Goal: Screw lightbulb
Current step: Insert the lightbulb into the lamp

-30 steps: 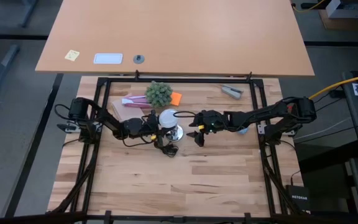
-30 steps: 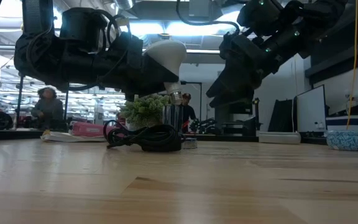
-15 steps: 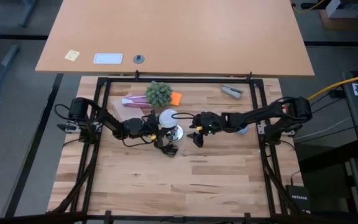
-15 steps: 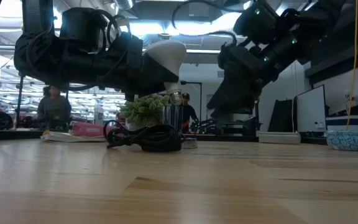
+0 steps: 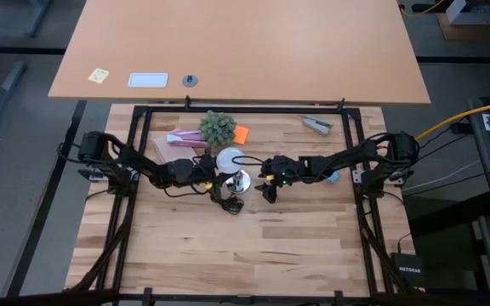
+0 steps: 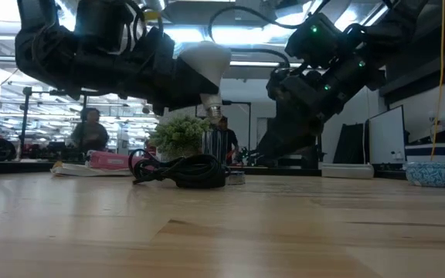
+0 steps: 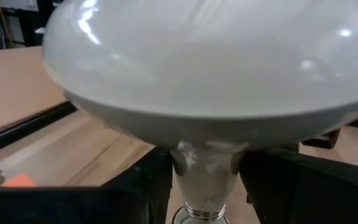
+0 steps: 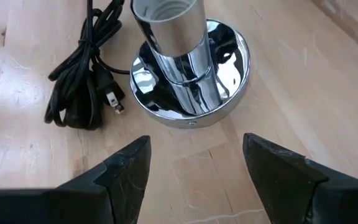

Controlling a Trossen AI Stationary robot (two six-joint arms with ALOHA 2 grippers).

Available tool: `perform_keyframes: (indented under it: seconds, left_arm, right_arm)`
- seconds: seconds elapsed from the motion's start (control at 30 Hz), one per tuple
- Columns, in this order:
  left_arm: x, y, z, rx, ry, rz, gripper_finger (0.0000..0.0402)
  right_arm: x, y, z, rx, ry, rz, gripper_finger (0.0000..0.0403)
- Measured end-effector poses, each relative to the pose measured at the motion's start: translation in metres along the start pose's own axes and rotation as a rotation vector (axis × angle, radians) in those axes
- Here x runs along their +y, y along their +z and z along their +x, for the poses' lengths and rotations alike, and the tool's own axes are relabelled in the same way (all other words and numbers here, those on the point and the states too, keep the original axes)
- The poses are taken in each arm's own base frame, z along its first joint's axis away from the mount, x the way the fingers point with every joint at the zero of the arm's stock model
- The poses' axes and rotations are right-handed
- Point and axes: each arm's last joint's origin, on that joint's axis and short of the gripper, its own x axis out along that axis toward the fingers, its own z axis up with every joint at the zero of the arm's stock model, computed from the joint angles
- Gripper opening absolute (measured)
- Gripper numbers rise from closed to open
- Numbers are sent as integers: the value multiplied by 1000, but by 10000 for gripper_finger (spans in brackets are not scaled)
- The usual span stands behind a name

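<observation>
Small green plant, orange note, coiled black cord

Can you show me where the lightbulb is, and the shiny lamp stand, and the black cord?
lightbulb (image 7: 210,68), left wrist view, on its white dome.
lamp stand (image 8: 169,46), right wrist view, on its chrome tube.
black cord (image 8: 73,102), right wrist view, on the bundled loops.

The lightbulb fills most of the left wrist view — a broad frosted white dome with small bright glints on it, narrowing below to a pale neck. The left gripper has its two dark fingers closed on that neck, one on each side. Just under the neck the top of the grey metal base shows. Behind lies the light wooden table crossed by a dark rail, and an orange scrap sits at the edge.
</observation>
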Motion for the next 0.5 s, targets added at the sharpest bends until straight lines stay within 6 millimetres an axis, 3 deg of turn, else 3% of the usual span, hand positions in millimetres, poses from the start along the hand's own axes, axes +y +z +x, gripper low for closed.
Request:
perform_keyframes:
  seconds: [0.5]
  left_arm:
    - [-6, -3, 8, 110, 2, 48, 150]
  right_arm:
    - [5, 14, -1, -146, 51, -2, 260]
